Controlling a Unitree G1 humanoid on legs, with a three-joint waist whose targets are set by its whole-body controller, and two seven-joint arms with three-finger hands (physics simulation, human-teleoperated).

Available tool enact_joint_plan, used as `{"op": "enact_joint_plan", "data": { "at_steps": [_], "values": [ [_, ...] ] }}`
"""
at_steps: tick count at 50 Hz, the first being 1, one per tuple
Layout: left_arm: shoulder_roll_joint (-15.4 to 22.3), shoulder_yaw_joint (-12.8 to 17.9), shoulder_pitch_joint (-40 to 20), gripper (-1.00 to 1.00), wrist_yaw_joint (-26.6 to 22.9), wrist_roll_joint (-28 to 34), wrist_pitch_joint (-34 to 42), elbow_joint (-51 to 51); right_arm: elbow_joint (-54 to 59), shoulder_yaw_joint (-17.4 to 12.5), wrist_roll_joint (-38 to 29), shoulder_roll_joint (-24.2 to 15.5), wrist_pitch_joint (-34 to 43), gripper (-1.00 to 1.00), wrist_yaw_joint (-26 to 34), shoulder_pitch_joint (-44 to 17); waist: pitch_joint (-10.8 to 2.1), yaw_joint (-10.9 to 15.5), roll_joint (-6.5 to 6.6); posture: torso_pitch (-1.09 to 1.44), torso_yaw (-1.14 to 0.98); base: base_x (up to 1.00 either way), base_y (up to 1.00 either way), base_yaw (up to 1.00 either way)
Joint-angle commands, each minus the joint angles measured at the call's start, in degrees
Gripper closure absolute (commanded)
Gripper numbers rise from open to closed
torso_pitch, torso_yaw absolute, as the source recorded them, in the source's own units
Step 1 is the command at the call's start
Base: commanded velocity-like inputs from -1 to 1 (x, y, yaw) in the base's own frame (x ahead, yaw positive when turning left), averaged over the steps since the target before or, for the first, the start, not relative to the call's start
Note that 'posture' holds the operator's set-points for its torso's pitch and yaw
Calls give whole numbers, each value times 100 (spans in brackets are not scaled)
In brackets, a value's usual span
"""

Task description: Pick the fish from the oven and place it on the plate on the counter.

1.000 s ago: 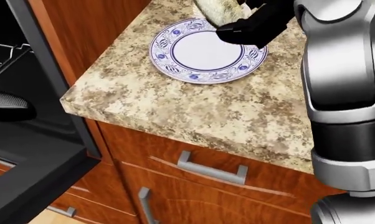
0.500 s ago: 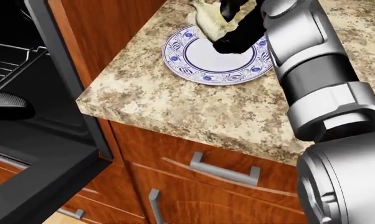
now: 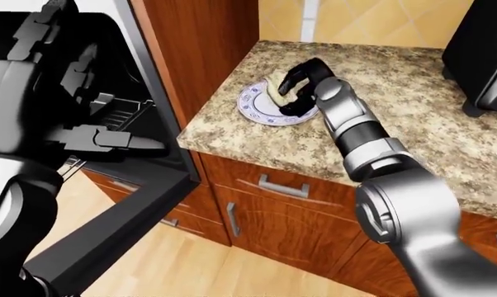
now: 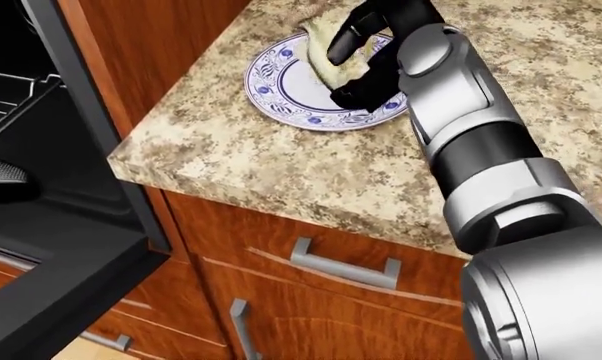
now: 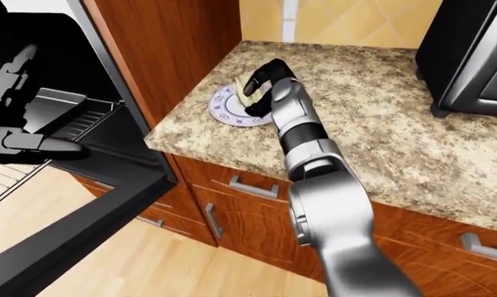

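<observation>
The pale yellow fish (image 4: 323, 46) is in my right hand (image 4: 345, 73), whose black fingers close round it over the upper part of the blue-and-white plate (image 4: 279, 88) on the granite counter (image 4: 281, 161). The fish looks low on the plate, but I cannot tell whether it touches. My left hand (image 3: 120, 141) is open and empty, with flat fingers, beside the open oven (image 3: 108, 108) at the left. The oven door (image 3: 120, 213) hangs open below it.
A black appliance (image 5: 472, 55) stands on the counter at the top right. Wooden cabinets with metal drawer handles (image 4: 346, 266) lie under the counter. A tall wooden panel (image 3: 203, 55) separates oven and counter. Wood floor (image 3: 190, 272) shows below.
My right hand has carried the fish from the plate's top edge down over the plate. The view has shifted a little between frames.
</observation>
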Motion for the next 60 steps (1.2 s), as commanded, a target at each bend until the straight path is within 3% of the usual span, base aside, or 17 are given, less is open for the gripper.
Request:
{"op": "enact_joint_plan", "data": {
  "at_steps": [1,6,9,16,22,26,33,38,41,42,45,46,49,52,54,58,60],
  "values": [
    [99,141,-113,-100,27,1,-143,-73,-332,-16,28,-36,-228,29,-124,-300,-182,1,4,0,0,0,0,0],
    [138,191,-50,-100,31,-54,-187,-73,-258,-21,45,-2,-328,18,-306,-296,-180,5,9,0,0,0,0,0],
    [132,187,37,-100,10,-28,-260,-69,-213,-40,64,-7,-407,-41,-455,-294,-179,13,10,0,0,0,0,0],
    [129,211,77,-100,42,-71,-243,-115,-237,-43,92,-67,-508,-40,-542,-290,-188,18,-3,0,0,0,0,0],
    [162,251,1,-100,108,-173,-149,-141,-701,-33,117,-259,-335,-29,-123,-310,-191,26,-20,0,0,0,0,0],
    [219,336,-183,-100,303,-404,37,-161,-2030,-112,192,-578,149,-28,546,135,-171,39,-54,0,0,0,0,0],
    [340,569,119,-100,695,-924,30,-483,-6947,-540,-94,-1468,2101,-51,2523,2035,-124,110,-167,0,0,0,0,0],
    [862,1240,319,-100,1057,-1847,-39,-471,-8913,-1507,213,-2418,2916,-65,3436,2743,-121,107,-225,0,0,0,0,0],
    [1245,1781,777,-100,1362,-2547,-310,-511,-10093,-2407,771,-2911,3254,-74,3641,3677,-80,114,-249,0,0,0,0,0],
    [1402,2013,920,-100,1487,-2803,-437,-496,-10172,-2799,1044,-3077,3135,-92,3613,3940,-61,120,-256,0,0,0,0,0],
    [1709,2341,1382,-100,1781,-3237,-817,-632,-10775,-3736,1786,-3322,3242,-97,3526,4757,-35,104,-279,0,0,0,0,0],
    [1826,2507,1497,-100,1938,-3406,-893,-659,-11022,-4238,2050,-3253,3303,-100,3480,5120,-32,99,-289,0,0,0,0,0],
    [2199,3303,1939,-100,2524,-4399,-1151,-820,-11860,-5228,2863,-3006,3592,-100,3392,5860,-11,103,-310,0,0,0,0,0],
    [2469,4442,2499,-100,2925,-5274,-1377,-974,-12455,-5523,3473,-2308,3557,-100,2911,6341,48,77,-298,0,0,0,0,0],
    [2367,5202,2945,-100,3016,-5725,-1410,-1230,-12782,-5845,3905,-2006,3577,-100,2520,6460,66,42,-277,0,0,0,0,0],
    [2138,5987,3419,-100,2968,-5665,-1544,-1318,-13062,-6901,5106,-2109,3737,-100,1999,6591,93,46,-256,0,0,0,0,0],
    [2012,6146,3501,-100,2886,-5679,-1552,-1323,-13071,-7131,5616,-2046,3532,-100,1712,6854,121,76,-256,0,0,0,0,0]
  ]
}}
